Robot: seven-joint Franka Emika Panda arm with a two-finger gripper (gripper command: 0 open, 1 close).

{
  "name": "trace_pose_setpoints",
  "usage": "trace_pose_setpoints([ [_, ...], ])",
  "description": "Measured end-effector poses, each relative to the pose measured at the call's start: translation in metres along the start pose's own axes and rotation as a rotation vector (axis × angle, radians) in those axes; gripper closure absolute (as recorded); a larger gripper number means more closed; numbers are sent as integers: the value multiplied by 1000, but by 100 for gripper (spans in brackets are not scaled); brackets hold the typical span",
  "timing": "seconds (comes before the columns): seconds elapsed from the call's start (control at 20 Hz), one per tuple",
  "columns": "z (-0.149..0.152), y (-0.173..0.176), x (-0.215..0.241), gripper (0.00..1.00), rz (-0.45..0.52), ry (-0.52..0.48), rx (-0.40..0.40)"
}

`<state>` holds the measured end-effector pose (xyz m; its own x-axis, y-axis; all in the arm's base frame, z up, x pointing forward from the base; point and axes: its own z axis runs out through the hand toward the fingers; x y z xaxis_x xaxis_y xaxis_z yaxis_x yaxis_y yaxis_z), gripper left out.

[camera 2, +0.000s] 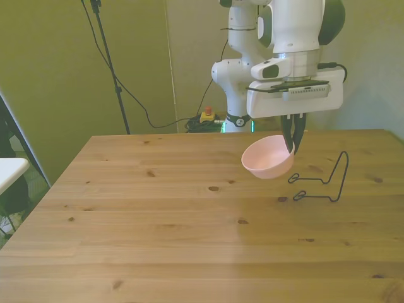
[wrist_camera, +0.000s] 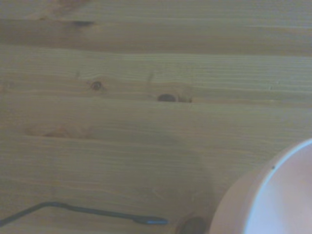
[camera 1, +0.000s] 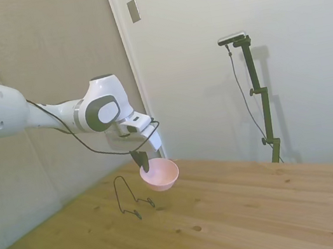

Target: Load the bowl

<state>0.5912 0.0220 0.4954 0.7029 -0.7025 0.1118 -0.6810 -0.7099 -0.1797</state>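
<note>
Front view: pincer (camera 2: pixel 292 146) gripping bowl (camera 2: pixel 267 158).

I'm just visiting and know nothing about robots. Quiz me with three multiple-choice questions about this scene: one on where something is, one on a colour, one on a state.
1. Where is the bowl?
A. Lying on the table
B. Held in the air above the table
C. Hung on the wire rack

2. What colour is the bowl?
A. Pale pink
B. Dark blue
C. Green

3. What is the claw doing?
A. Open and empty
B. Shut on the rack
C. Shut on the bowl's rim

Answers:
1 B: both wide views show the bowl clear of the wood, beside the rack.
2 A: it shows pink in every view.
3 C: the dark fingers pinch the bowl's edge.
</note>
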Motion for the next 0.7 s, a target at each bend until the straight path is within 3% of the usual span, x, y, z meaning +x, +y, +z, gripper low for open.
trace_pose_setpoints([
  [0.2,7,6,-11,100,-21,-18,47],
  [0.7,4,19,-37,100,-43,-136,316],
])
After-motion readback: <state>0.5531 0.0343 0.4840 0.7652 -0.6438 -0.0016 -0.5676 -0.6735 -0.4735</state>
